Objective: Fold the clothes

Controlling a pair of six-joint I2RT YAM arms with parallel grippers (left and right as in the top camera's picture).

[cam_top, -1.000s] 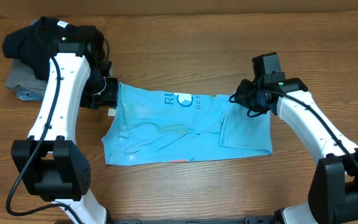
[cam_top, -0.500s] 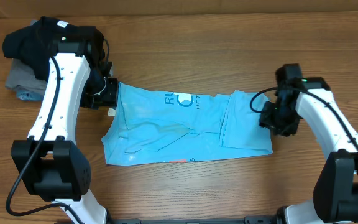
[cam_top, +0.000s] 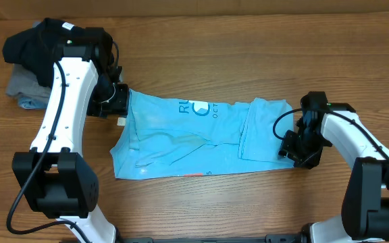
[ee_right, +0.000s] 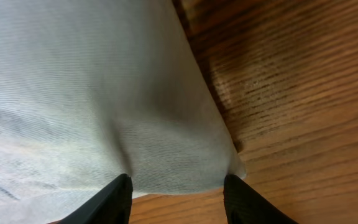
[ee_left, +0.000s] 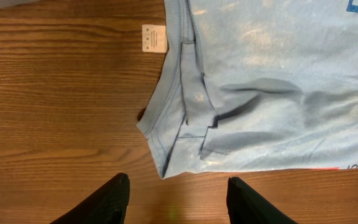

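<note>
The right pincer (ee_right: 176, 200) stands apart, its 2 fingers straddling the edge of the sky-blue T-shirt (cam_top: 181, 142) near the shirt's lower right corner. The left pincer (ee_left: 176, 202) is apart too, hanging over bare wood just beside the shirt's left edge. The shirt lies rumpled across the middle of the tabletop (cam_top: 215, 61). At the upper left of the overhead frame, a black shirt (cam_top: 29, 44) is heaped on grey garments (cam_top: 20, 91).
</note>
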